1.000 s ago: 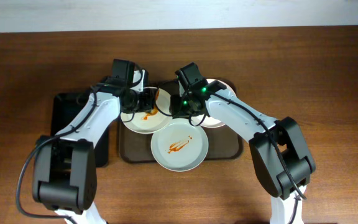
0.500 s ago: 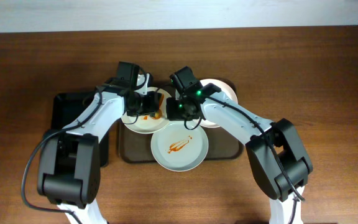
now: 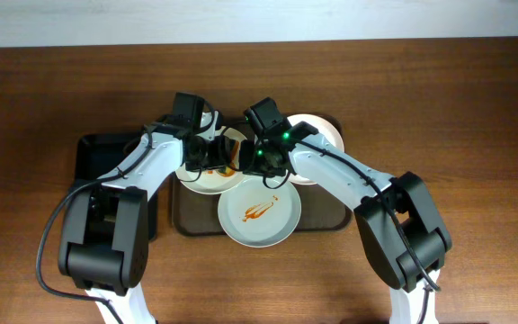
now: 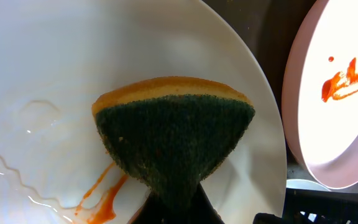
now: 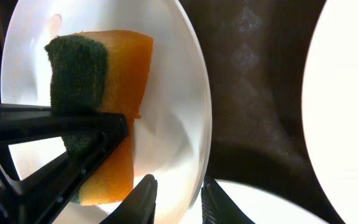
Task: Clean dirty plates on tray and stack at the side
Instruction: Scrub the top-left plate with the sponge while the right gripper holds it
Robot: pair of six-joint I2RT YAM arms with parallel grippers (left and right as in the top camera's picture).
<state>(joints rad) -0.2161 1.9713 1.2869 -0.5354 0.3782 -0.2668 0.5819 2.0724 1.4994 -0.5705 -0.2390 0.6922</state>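
While the left claw (image 4: 174, 204) is squeezed tight on a sponge (image 4: 173, 134), the sponge rests on the left plate (image 4: 42, 68). The left wrist view shows the sponge's green rough side, with a thin orange strip along its top. It also shows a red sauce streak (image 4: 101, 198) just beside the sponge and wet wavy marks (image 4: 11, 171) on the plate.

The right claw (image 5: 179, 196) is narrow. In the right wrist view one finger (image 5: 143, 194) sits over the white inside of that same plate, and the other sits just past its rim. I cannot tell if they pinch the rim or only sit around it. This view shows the sponge from the side, thick and orange, with the green pad on one face.

From above, both claws meet over the left plate and hide most of it. The sponge is hard to make out from there.

The left plate lies at the left end of the tray (image 3: 326, 214), near its back edge. The front plate (image 3: 260, 216) lies over the middle of the tray's front edge, sticks out over the tabletop (image 3: 475, 108), and has a sauce streak in its middle. The right plate (image 3: 324, 133) is near the tray's back right corner, partly under the right arm, and has a red sauce smear inside. A black tray (image 3: 93, 157) lies just beside the brown tray's left edge, under the left arm.
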